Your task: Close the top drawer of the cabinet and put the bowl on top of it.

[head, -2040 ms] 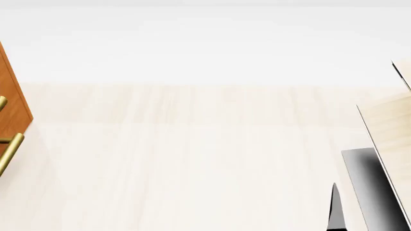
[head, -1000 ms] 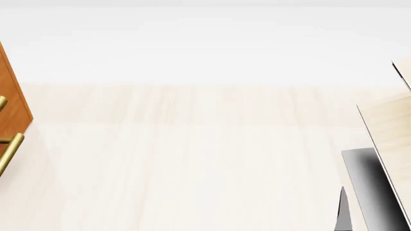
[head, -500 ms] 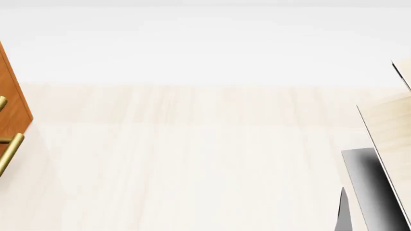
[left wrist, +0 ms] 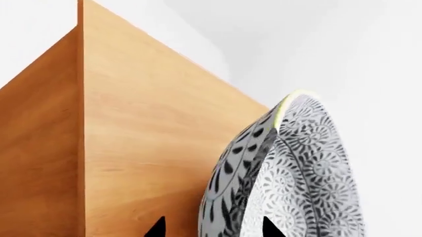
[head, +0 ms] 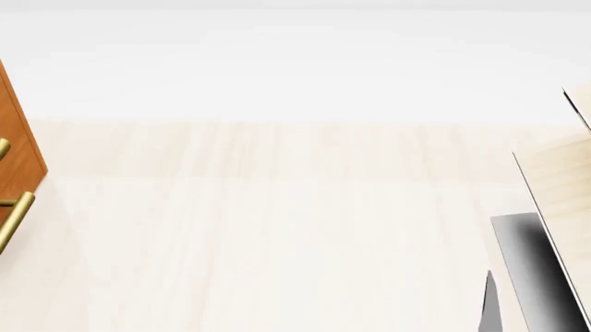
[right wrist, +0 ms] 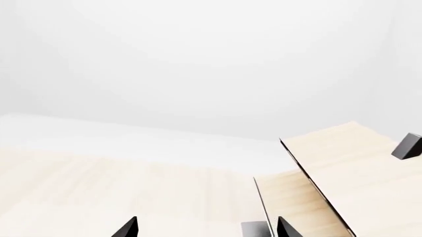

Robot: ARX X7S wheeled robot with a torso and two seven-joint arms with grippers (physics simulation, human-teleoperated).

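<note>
Patterned grey-blue ceramic bowl (left wrist: 290, 177) sits pinched at its rim in my left hand (left wrist: 211, 229), just beside the orange-brown wooden cabinet (left wrist: 132, 148); right hand (right wrist: 205, 228) spread, empty.

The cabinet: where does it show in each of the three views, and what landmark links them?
Left wrist view: the cabinet fills the left and middle, with the bowl in front of it.
Head view: only a sliver of it at the left edge, with brass handles.
Right wrist view: not in it.
Shared landmark: the pale wood structure links the head and right wrist views.
</note>
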